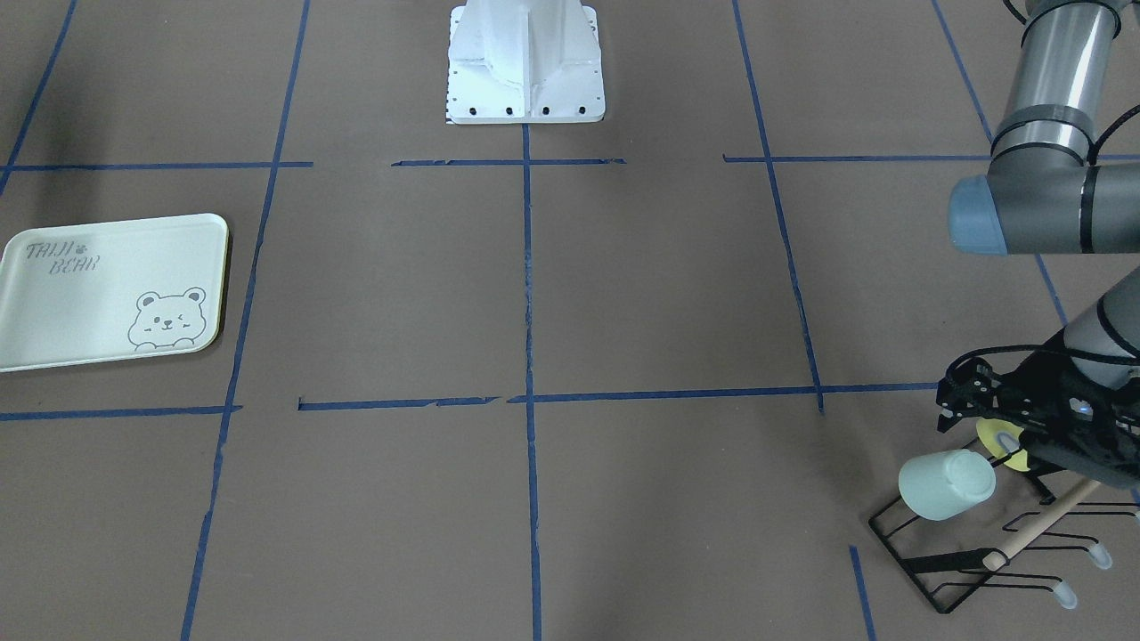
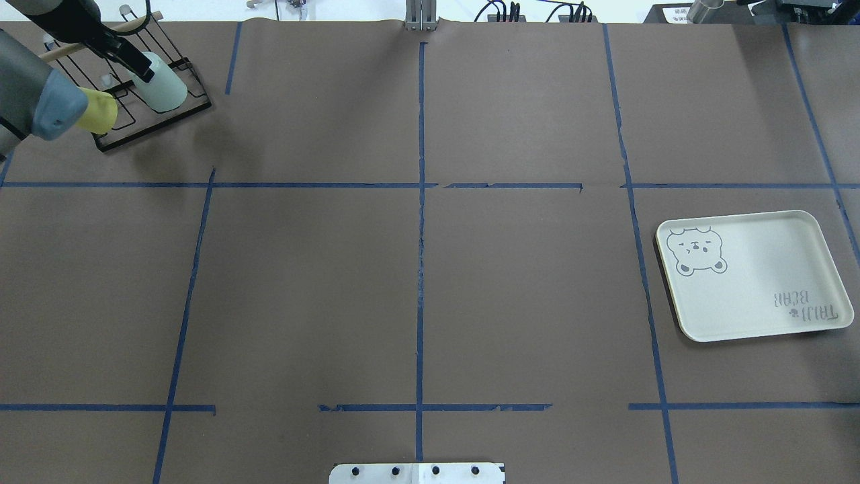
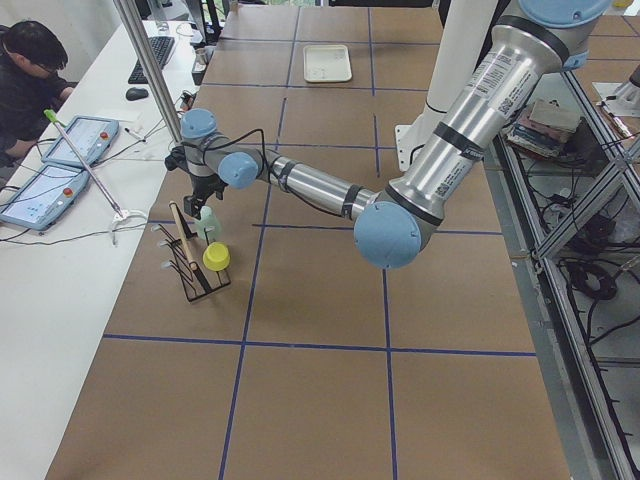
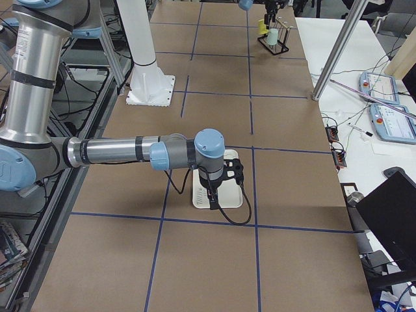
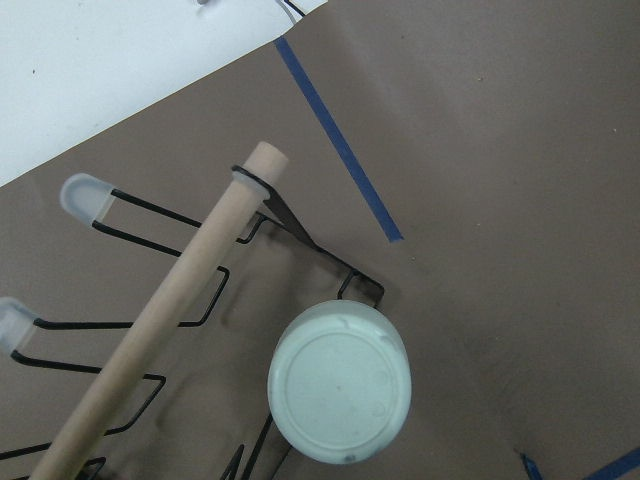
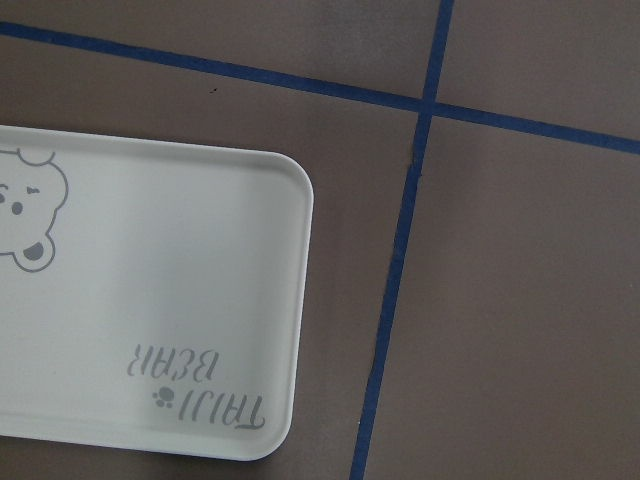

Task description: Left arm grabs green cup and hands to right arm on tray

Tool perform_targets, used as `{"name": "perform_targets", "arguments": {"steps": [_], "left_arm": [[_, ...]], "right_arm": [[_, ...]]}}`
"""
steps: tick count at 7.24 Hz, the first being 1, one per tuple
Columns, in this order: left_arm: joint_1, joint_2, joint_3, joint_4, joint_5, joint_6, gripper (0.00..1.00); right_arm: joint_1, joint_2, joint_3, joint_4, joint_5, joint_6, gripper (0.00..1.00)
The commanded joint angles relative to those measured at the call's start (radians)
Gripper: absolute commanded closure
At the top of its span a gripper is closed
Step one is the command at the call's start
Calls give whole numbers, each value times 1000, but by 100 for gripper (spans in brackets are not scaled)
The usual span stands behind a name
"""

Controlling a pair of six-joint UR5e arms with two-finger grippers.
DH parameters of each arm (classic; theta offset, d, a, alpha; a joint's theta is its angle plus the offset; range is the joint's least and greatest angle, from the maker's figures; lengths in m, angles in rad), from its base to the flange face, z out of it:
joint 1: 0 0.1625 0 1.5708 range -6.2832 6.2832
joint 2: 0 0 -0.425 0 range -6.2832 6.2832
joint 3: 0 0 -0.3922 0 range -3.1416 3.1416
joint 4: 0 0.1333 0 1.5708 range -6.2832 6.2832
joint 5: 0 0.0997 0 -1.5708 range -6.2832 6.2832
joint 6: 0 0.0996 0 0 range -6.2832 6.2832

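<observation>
The green cup (image 1: 946, 483) sits upside down on a black wire rack (image 1: 926, 565) at the table's far left corner; it also shows in the overhead view (image 2: 161, 84) and fills the lower middle of the left wrist view (image 5: 340, 395). My left gripper (image 1: 975, 427) hangs just above the rack beside the cup, jaws apart and holding nothing. The tray (image 2: 759, 282) lies bare on the right side and also shows in the right wrist view (image 6: 150, 300). My right gripper (image 4: 213, 188) hovers over the tray; it is open.
A pale yellow cup (image 1: 1002, 441) sits on the same rack, partly under the left gripper. A wooden bar (image 5: 160, 330) runs along the rack. The robot's white base (image 1: 525, 71) stands mid-table. A seated operator (image 3: 30, 70) is at a side desk.
</observation>
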Motion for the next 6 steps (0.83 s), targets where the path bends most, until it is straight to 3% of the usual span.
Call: {"name": "perform_targets", "arguments": {"steps": [1,6], "left_arm": [[15,-43,90,-7,-1,-1,0],[35,-95,186,-26,7,-3,0]], "right_arm": [[0,0,-1,0,0,0,0],[0,0,-7,0,-2,-2,0]]}}
